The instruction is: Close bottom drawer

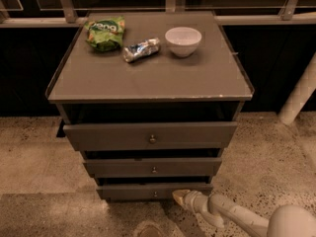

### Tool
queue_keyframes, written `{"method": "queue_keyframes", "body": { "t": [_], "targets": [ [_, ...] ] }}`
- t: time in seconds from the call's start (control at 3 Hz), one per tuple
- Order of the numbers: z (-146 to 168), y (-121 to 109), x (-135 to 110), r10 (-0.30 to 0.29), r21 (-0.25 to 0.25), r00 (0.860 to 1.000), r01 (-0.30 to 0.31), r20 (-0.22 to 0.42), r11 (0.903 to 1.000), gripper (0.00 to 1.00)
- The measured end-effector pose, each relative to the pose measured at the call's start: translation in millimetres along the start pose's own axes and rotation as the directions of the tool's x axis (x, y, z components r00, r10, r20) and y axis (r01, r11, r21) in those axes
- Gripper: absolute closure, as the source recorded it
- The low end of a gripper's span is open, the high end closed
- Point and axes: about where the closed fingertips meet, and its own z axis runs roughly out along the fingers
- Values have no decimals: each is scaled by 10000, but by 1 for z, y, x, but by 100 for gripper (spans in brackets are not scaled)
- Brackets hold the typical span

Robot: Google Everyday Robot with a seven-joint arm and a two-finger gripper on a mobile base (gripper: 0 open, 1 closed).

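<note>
A grey-brown cabinet [148, 83] has three drawers. The bottom drawer [133, 191] is the lowest and slimmest, with a small brass knob [155, 194]. Its front stands only a little out from the cabinet. My gripper [178, 197] is at the tip of a cream arm [232, 214] that comes in from the lower right. It is low, just above the floor, right at the front of the bottom drawer, a little to the right of the knob.
On the cabinet top lie a green snack bag [105, 32], a silver wrapper [141, 50] and a white bowl [183, 40]. A white post [298, 93] stands at the right. A speckled floor [34, 157] surrounds the cabinet.
</note>
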Motion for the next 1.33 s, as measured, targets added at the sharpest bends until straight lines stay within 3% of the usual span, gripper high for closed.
{"method": "queue_keyframes", "body": {
  "t": [0.33,0.67,1.33],
  "targets": [
    [0,0,0,0,1,10000,0,1,10000,100],
    [0,-17,-15,-164,479,9996,151,251,9987,100],
    [-10,-12,-4,45,209,9998,-49,192,9998,58]
  ]
}}
